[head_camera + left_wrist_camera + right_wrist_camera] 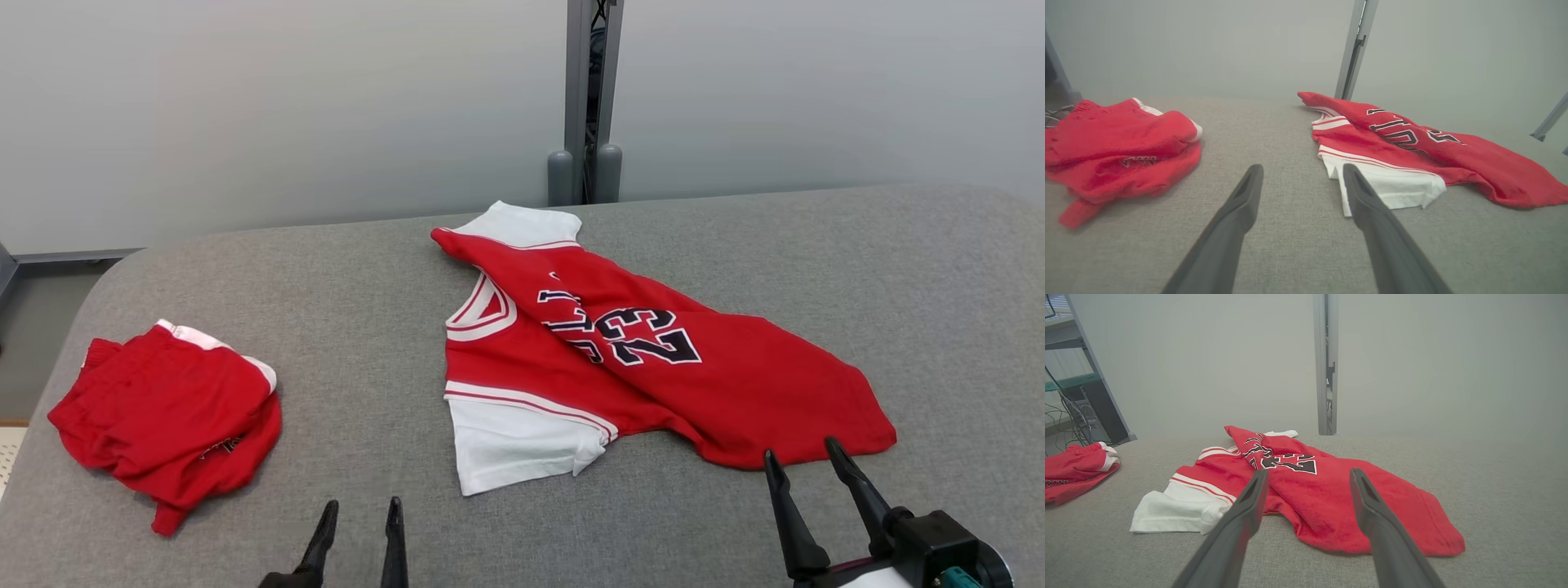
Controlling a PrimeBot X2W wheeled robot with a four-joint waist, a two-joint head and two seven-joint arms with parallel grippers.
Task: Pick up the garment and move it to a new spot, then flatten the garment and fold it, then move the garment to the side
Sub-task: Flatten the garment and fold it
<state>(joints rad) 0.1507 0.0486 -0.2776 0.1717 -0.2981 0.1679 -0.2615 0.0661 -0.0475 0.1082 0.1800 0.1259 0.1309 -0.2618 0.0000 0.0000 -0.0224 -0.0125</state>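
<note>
Pincers on both arms stand open and empty. The left pincer [361,506] is well above the bare grey worktop [343,269]. The right pincer [800,451] is held up short of the red number 23 jersey [735,384], not touching it. The jersey lies rumpled mid-worktop, one side folded diagonally over its front, white sleeves showing. Crumpled red shorts [163,416] lie well apart at the left edge. A metal post [584,98] rises behind.

Number 23 in black on the red jersey [735,376] just beyond the right gripper [801,450]; lettering beside it is folded, unreadable.
</note>
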